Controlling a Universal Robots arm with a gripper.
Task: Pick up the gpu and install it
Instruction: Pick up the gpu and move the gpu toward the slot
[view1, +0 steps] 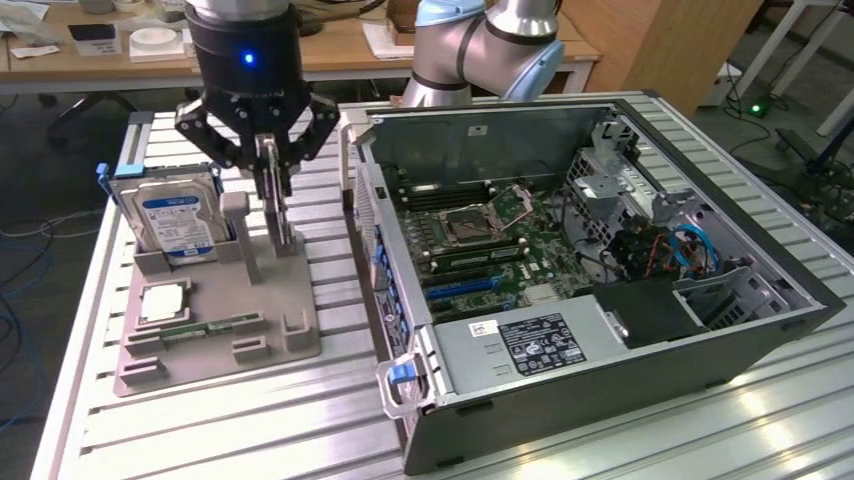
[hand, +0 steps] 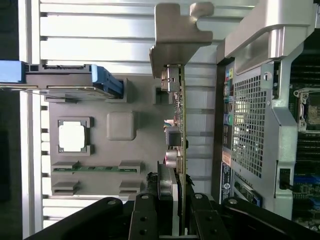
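Over the grey holder tray (view1: 267, 300) at the exterior view's left, the gripper (view1: 271, 165) hangs straight down with its fingers drawn partway together on the upper edge of the gpu (view1: 278, 210). One finger is on each face of the thin card, so it looks clamped rather than merely straddled.

The gpu stands upright and edge-on, with its silver bracket (hand: 177, 35) at the end farthest from the fingers in the wrist view. Its lower edge is down at the tray's upright supports. I cannot tell whether it has cleared its slot or sits in it.

By my reading, the pick-up is at the grasp stage: the card is gripped but not carried anywhere. The install is wholly undone. The open computer case (view1: 747, 330) lies just beside the tray on the surface (view1: 240, 430), on the exterior view's right. Its motherboard (view1: 481, 240) is exposed and the blue expansion slots (view1: 461, 290) look unoccupied.

The other parts sit untouched in the tray: the hard drive (view1: 176, 215) standing just beside the gpu, the processor chip (view1: 163, 300) flat in its recess, and the memory stick (view1: 214, 325) lying in its cradle.
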